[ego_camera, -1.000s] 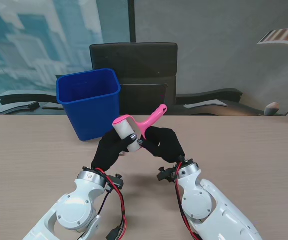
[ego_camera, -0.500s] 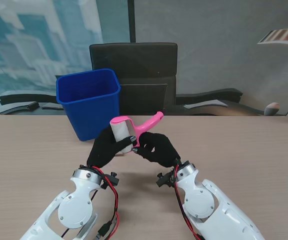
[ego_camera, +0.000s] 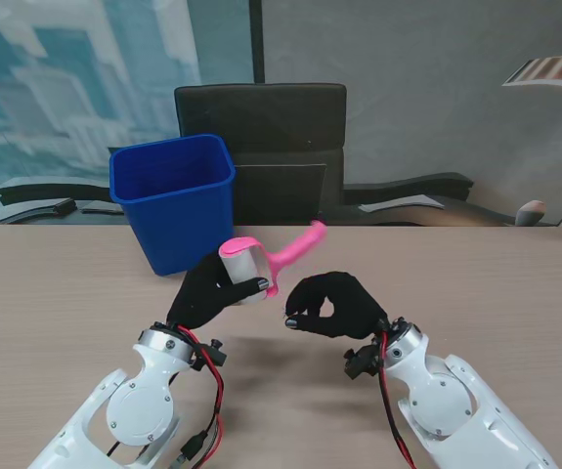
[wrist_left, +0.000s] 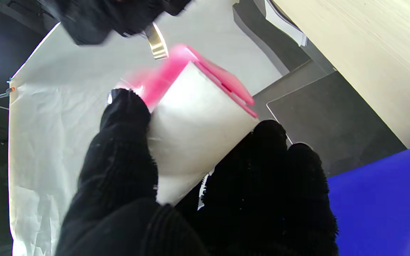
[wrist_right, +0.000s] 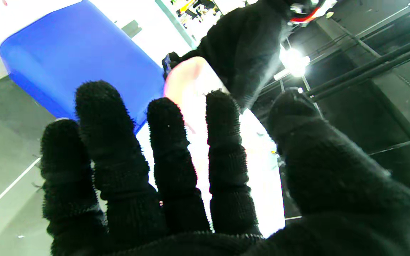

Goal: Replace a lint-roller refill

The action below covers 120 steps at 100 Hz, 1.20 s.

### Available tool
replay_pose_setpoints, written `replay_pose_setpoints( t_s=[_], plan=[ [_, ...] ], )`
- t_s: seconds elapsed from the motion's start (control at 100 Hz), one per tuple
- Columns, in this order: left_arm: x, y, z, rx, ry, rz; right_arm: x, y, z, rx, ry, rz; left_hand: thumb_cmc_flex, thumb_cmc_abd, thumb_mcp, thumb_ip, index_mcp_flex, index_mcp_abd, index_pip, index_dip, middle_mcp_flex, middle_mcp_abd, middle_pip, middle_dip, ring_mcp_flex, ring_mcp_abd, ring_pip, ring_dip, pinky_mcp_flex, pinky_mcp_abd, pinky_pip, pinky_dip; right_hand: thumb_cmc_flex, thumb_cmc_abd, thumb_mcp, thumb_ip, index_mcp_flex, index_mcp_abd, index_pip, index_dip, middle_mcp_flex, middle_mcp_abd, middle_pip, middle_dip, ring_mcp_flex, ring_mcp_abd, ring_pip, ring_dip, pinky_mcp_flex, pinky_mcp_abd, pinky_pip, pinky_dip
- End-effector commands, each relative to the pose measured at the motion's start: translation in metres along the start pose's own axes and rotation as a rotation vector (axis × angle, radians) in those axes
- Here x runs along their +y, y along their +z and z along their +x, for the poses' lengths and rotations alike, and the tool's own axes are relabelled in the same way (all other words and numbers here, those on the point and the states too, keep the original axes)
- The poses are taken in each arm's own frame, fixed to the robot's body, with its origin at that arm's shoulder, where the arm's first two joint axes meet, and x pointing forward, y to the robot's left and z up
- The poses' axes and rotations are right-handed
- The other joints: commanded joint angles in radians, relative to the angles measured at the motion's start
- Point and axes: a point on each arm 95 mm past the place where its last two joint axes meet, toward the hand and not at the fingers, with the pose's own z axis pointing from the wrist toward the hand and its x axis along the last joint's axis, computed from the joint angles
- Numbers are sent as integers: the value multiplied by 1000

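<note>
Gripping the white roll of the pink plastic lint roller [ego_camera: 253,264], the black-gloved left hand [ego_camera: 207,293] pinches it; the black-gloved right hand [ego_camera: 334,305] hangs beside, fingers curled, empty.

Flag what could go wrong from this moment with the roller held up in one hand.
The left hand alone holds the lint roller by its white roll, off the table; the pink handle sticks out unsupported and could tip or slip. The right hand holds nothing; reaching back in, it might knock the roller or miss the handle.
</note>
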Motion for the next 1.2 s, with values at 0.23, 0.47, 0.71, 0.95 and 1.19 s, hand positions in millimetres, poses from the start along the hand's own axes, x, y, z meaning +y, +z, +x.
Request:
replay_pose_setpoints(
  t_s=[0.23,0.47,0.71,0.95,1.19],
  plan=[
    [-5,0,-2,4,13,15,5,-12,7,5,-31,25,190,80,471,115,47,-118,76,49,44,-38,39,42,33,8,32,15,8,-27,24,14,-38,61,-51,76,22,-21,-31,34,-5,-15,-16,-6,0,-241,-25,-9,-26,-289,1,7],
    [-4,-4,-7,56,80,-84,17,-10,10,4,-111,-117,150,61,504,133,78,-146,54,68,74,-60,28,48,60,-10,25,9,24,-36,37,17,-91,156,-119,147,-129,-45,-286,154,-256,-36,-125,-50,-266,-246,-232,-74,-217,-310,-126,-17],
    [0,-11,-9,130,65,-266,24,-4,4,3,-117,-86,97,36,568,155,109,-180,29,100,104,-80,13,65,79,-19,17,9,35,-40,45,16,-162,217,-212,171,-394,-107,-439,138,-571,-54,-268,-150,-619,-263,-500,-253,-487,-336,-354,-120],
    [5,-16,-6,219,-6,-396,24,-1,0,21,-76,-29,72,26,591,155,126,-211,19,111,123,-100,1,72,99,-39,3,4,54,-46,38,7,-201,206,-194,174,-420,-115,-451,103,-599,-77,-317,-203,-674,-301,-605,-344,-543,-386,-476,-205],
    [8,-18,-3,270,-100,-471,21,3,2,51,2,-10,61,20,605,152,135,-228,17,115,132,-111,-3,78,106,-46,0,5,55,-46,39,5,-246,206,-168,175,-377,-116,-427,97,-531,-66,-321,-217,-632,-267,-616,-368,-548,-378,-515,-250]
  ],
)
